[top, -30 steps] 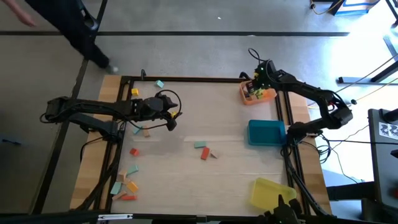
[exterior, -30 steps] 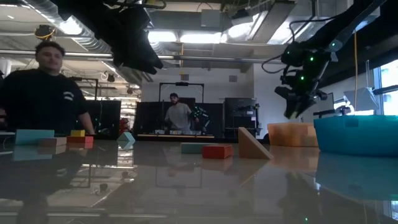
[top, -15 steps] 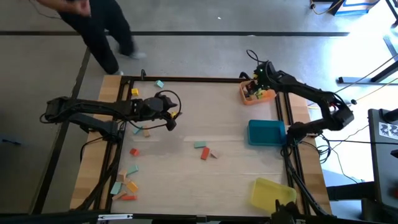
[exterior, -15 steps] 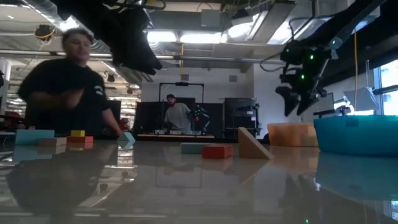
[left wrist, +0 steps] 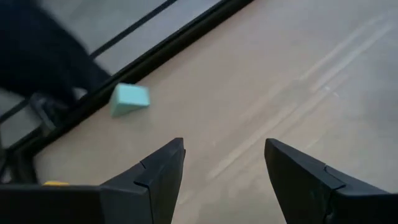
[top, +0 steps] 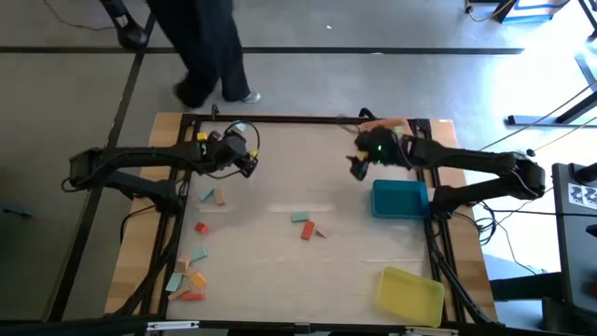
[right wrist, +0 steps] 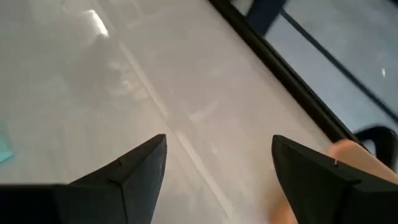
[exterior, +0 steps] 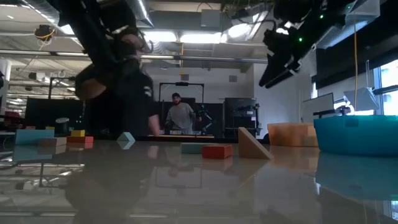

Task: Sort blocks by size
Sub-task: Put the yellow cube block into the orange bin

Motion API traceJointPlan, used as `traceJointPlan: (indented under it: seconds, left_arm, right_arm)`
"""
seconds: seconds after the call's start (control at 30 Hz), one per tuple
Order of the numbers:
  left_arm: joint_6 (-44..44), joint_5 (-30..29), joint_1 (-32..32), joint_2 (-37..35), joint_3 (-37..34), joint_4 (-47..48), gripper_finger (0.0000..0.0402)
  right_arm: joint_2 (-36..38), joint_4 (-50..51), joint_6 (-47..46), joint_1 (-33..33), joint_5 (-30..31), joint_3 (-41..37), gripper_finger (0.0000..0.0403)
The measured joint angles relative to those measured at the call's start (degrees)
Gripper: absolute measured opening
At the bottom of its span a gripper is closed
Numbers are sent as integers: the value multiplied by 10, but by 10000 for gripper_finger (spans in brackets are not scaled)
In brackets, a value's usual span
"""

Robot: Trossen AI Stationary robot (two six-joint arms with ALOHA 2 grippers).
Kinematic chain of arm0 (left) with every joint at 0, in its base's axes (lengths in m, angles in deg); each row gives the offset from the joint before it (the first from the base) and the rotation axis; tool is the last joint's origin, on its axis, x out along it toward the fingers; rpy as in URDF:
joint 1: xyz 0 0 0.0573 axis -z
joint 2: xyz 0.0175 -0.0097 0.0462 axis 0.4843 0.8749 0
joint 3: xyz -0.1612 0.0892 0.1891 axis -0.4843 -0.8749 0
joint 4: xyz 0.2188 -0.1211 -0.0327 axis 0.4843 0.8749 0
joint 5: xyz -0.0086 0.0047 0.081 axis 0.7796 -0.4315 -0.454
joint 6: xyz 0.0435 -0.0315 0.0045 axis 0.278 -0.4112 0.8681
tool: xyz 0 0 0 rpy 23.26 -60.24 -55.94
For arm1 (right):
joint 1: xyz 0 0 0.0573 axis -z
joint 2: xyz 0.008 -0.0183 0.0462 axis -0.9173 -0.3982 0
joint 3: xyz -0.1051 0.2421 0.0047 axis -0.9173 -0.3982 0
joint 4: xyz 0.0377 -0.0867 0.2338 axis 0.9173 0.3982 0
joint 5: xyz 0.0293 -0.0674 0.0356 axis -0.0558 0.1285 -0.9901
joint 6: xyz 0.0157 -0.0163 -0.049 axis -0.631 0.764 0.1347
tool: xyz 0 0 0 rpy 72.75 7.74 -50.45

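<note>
The high view alone shows the spread of blocks: a loose group point(top: 189, 282) toward the table's 8 o'clock corner, a teal and red pair point(top: 304, 224) near the centre, and a teal block point(top: 237, 126) at about 11 o'clock by the far rail. The low view adds a tan wedge point(exterior: 252, 144) and a person point(exterior: 121, 93) passing behind the table.

The left gripper point(top: 250, 164) hovers near that far-left corner, fingers point(left wrist: 163, 171) apart and empty — the teal block lies just ahead of them in the left wrist view. The right gripper point(top: 358, 168) hangs at about 1 o'clock beside the blue tray point(top: 399, 199), jaws spread, holding nothing — only bare tabletop point(right wrist: 124, 93) shows between them.
</note>
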Motion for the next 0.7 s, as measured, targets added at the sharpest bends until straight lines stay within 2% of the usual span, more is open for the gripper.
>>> traceJointPlan:
  seconds: [0.13, 0.27, 0.7]
  left_arm:
    - [1, 0, -42, 14, 2, 9, 207]
    - [18, 1, -84, 35, 32, 42, 197]
    - [47, -19, -245, 169, 130, 164, 152]
  right_arm:
    - [0, -36, 0, -66, 31, -26, 285]
    - [0, -70, -2, -104, 43, -56, 285]
    - [0, -100, -18, -120, 46, -101, 285]
